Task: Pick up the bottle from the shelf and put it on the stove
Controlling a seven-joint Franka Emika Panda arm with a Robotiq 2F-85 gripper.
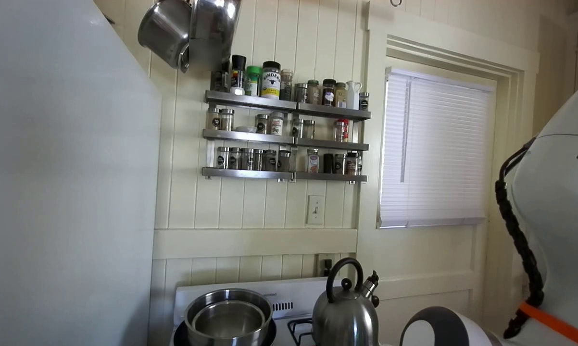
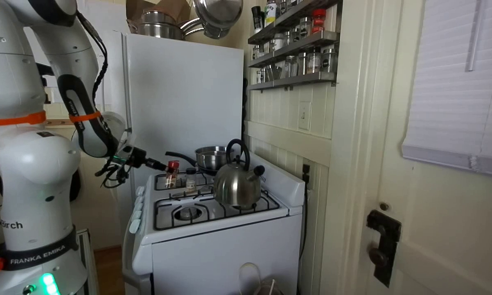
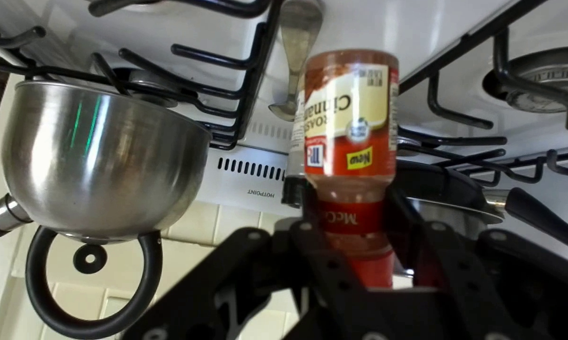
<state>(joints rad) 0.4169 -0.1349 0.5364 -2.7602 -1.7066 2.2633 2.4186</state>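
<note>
Gripper (image 3: 352,210) is clamped on bottle (image 3: 350,132) near red cap (image 2: 174,164), likely so the base is left free. Bottle is held upright over stove (image 2: 217,250), apparently for setting down; contact can't be told. Jar (image 2: 191,182) is stood nearby, so side room probably needed. Kettle (image 2: 237,186) and pot (image 2: 210,159) are set farther back, seemingly for front access. Shelf (image 1: 284,140) is wall-mounted beyond.

The clear bottle (image 3: 350,123), topped with a red cap and filled with reddish-brown contents, is held near its top, roughly upright, over the stove (image 2: 225,250); whether its base is rested on the stove cannot be told. "New" is printed on its red-and-cream label. The stove is finished in white, with a raised back panel and black grates. Above it the grey metal shelf (image 1: 270,139) is mounted, its three tiers stocked.
</note>
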